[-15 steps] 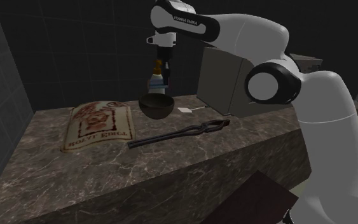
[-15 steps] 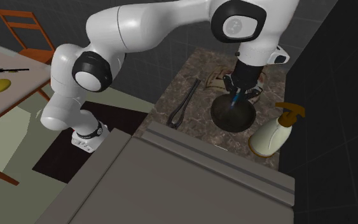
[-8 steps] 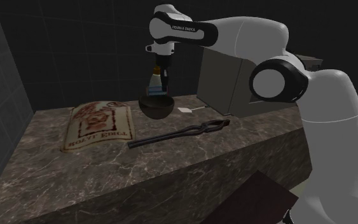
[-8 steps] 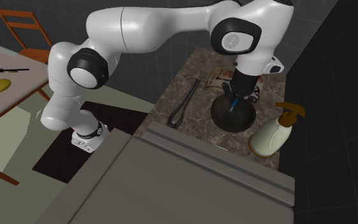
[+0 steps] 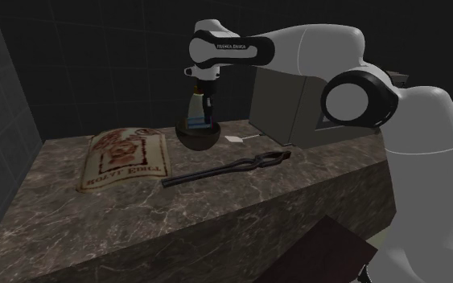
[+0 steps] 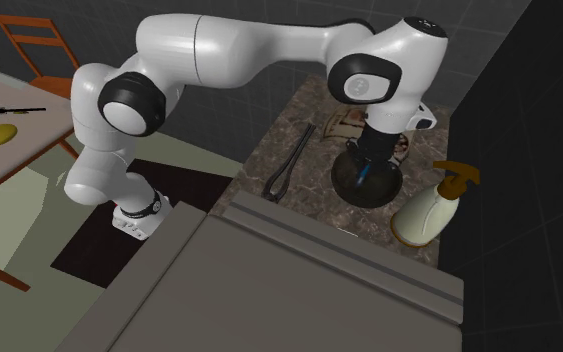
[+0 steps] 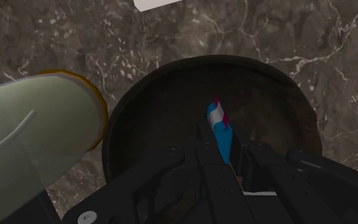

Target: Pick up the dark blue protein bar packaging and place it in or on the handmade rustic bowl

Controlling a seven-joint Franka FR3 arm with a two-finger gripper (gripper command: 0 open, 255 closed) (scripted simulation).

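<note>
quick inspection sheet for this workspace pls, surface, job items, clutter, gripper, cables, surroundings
surface: dark marbled counter
job's things: blue bar packaging held upright over the dark bowl
clutter: printed sack lying flat; black tongs; pump bottle beside the bowl; white card; grey box
gripper: jaws shut on the packaging, at the bowl's rim
cables: nothing seen
surroundings: dark tiled wall; orange chair; table

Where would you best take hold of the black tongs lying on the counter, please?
The tongs lie flat, long and thin, on the counter. Come straight down and pinch the slim stem near mid-length, closing across its width, away from the splayed end.
</note>
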